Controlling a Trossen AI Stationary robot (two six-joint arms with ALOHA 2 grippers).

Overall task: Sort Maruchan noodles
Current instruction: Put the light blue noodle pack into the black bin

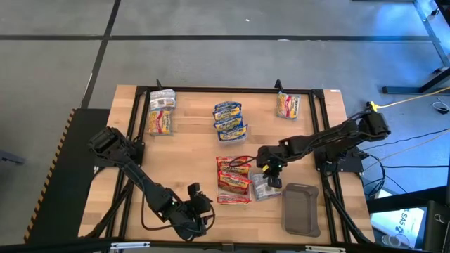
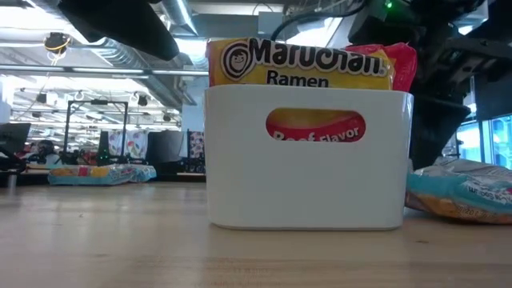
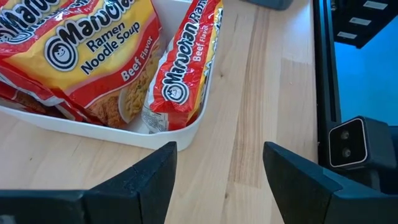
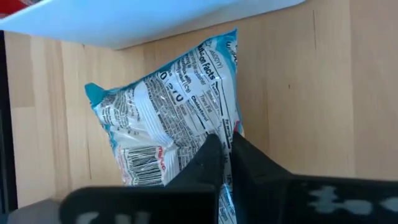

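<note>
1. High view: right hand (image 1: 273,176) near worktop (image 1: 190,140) centre, toward 4 o'clock, over a pale packet (image 1: 263,185) lying just beside the white tray (image 1: 234,180) of red packets (image 1: 233,184).
2. Right wrist view only: fingers pinched nearly together on that packet (image 4: 168,118), back side up with barcode, long axis diagonal.
3. Left hand (image 1: 191,214) idle at 6 o'clock; left wrist view shows its fingers (image 3: 143,180) part open, holding nothing.
4. Low view only: "Maruchan" label (image 2: 300,60) stands upright in the tray.
5. Blue packets (image 1: 229,119) at 12 o'clock.
</note>
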